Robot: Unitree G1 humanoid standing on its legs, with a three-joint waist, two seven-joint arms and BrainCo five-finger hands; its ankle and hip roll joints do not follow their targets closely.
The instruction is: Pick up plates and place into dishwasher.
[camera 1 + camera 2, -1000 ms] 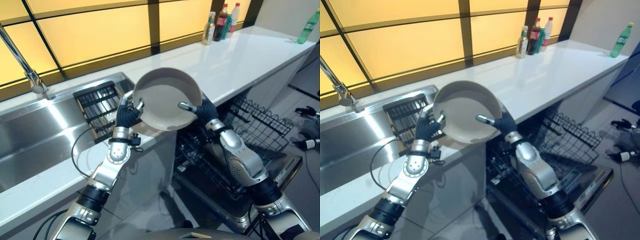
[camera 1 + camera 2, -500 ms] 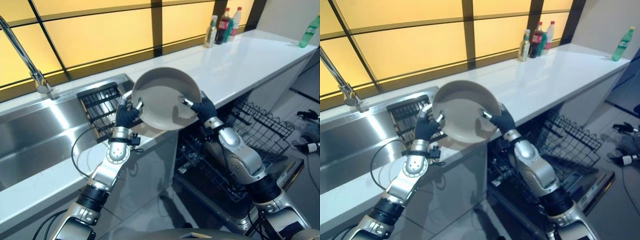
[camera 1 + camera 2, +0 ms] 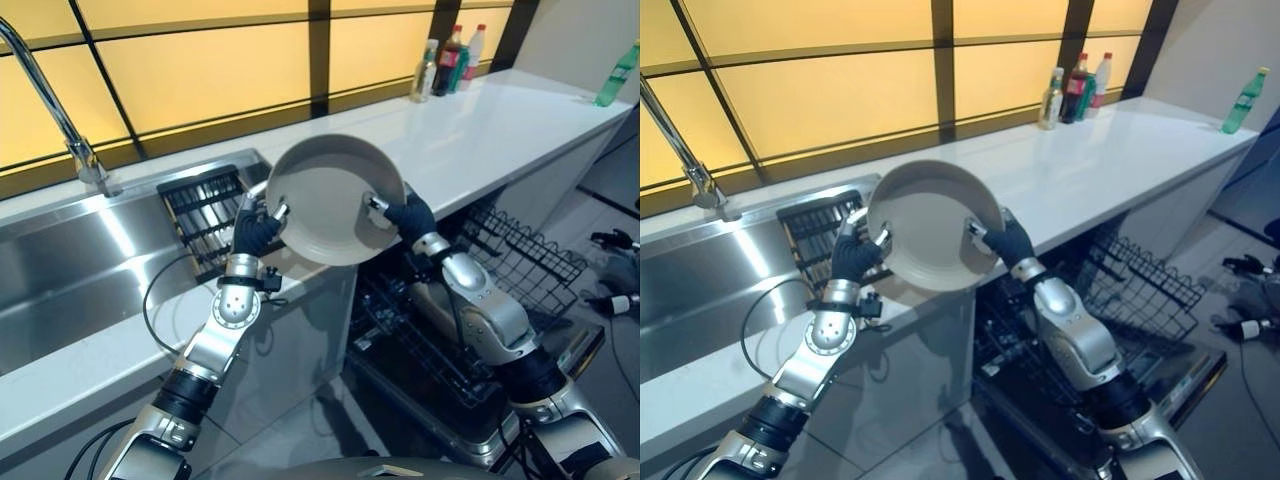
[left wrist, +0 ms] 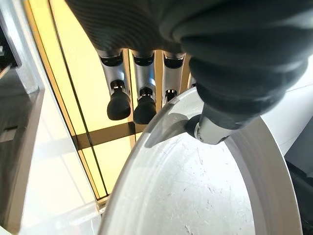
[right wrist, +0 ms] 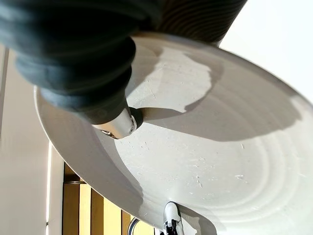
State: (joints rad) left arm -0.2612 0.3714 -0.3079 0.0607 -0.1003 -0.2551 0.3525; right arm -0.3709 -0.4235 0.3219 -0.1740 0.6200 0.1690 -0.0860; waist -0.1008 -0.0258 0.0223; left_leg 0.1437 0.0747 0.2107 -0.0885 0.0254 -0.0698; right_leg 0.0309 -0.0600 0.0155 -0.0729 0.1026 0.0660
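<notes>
A round grey-white plate (image 3: 330,195) is held up on edge above the counter's front edge, its hollow face turned to me. My left hand (image 3: 252,230) pinches its left rim, thumb (image 4: 215,129) on the inner face and fingers (image 4: 142,98) behind the rim. On the opposite rim my right hand (image 3: 408,215) grips likewise, its thumb (image 5: 115,122) pressed on the plate's face (image 5: 220,147). The open dishwasher lies below and to the right, with its lower rack (image 3: 410,330) pulled out.
A black wire rack (image 3: 520,260) juts out of the dishwasher at the right. The steel sink (image 3: 70,270) with a dark dish rack (image 3: 205,210) and faucet (image 3: 50,100) is at the left. Bottles (image 3: 445,60) stand at the back of the white counter (image 3: 500,120).
My right hand's thumb, stretched out over the plate's face a second ago, has drawn in and closed on the right rim. The plate and left hand have hardly moved.
</notes>
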